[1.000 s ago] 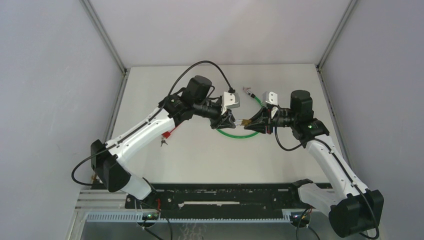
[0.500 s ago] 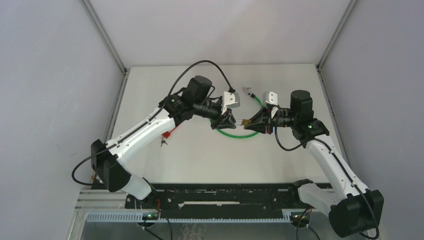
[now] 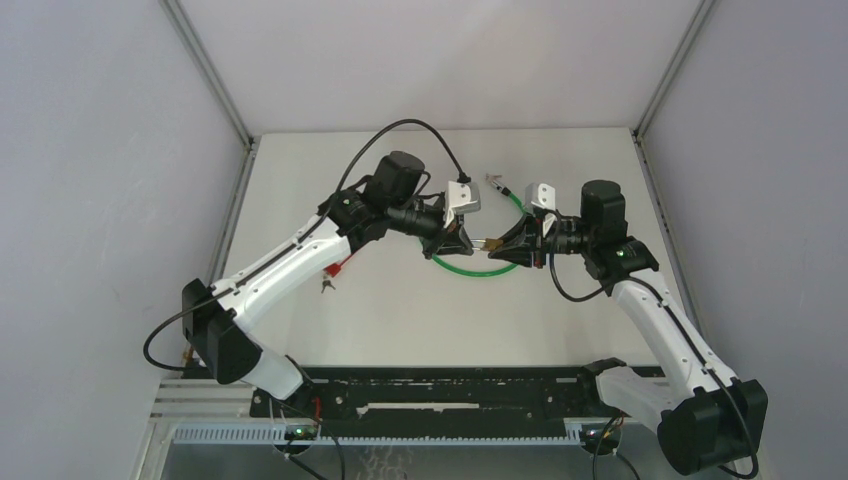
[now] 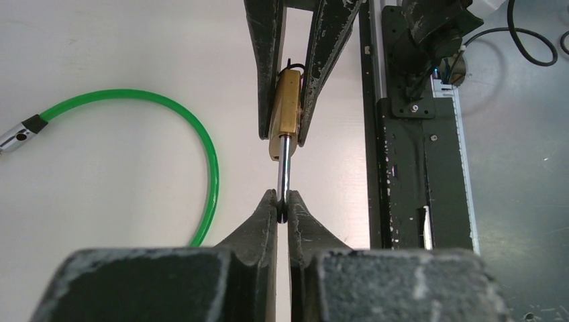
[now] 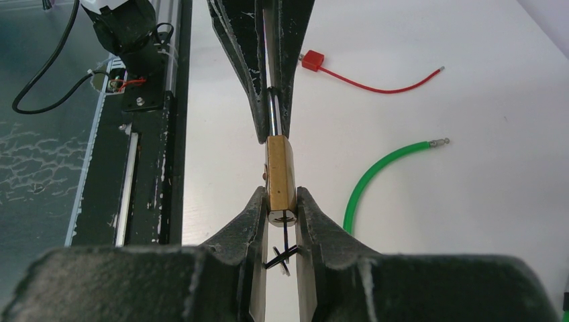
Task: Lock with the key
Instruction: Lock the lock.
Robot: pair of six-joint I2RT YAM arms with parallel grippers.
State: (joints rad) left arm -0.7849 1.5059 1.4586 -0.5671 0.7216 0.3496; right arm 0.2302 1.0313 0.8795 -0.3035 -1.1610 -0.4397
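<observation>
A brass padlock (image 5: pixel 280 171) hangs above the table between the two arms, with my right gripper (image 5: pixel 281 198) shut on its body. A thin dark key (image 5: pixel 284 236) on a wire ring sticks out of the keyway between the right fingers. The silver shackle (image 4: pixel 284 168) points toward my left gripper (image 4: pixel 282 201), whose jaws are shut on its end. From above, the padlock (image 3: pixel 491 242) sits between the left gripper (image 3: pixel 465 241) and the right gripper (image 3: pixel 499 244), over the middle of the table.
A green cable (image 3: pixel 478 268) loops on the table under the grippers, its metal end (image 3: pixel 495 182) lying behind them. A red tag with a wire (image 5: pixel 349 74) and small keys (image 3: pixel 326 285) lie under the left arm. A black rail (image 3: pixel 450 390) runs along the near edge.
The left jaws have closed onto the shackle. Both arms and the padlock have stayed almost where they were.
</observation>
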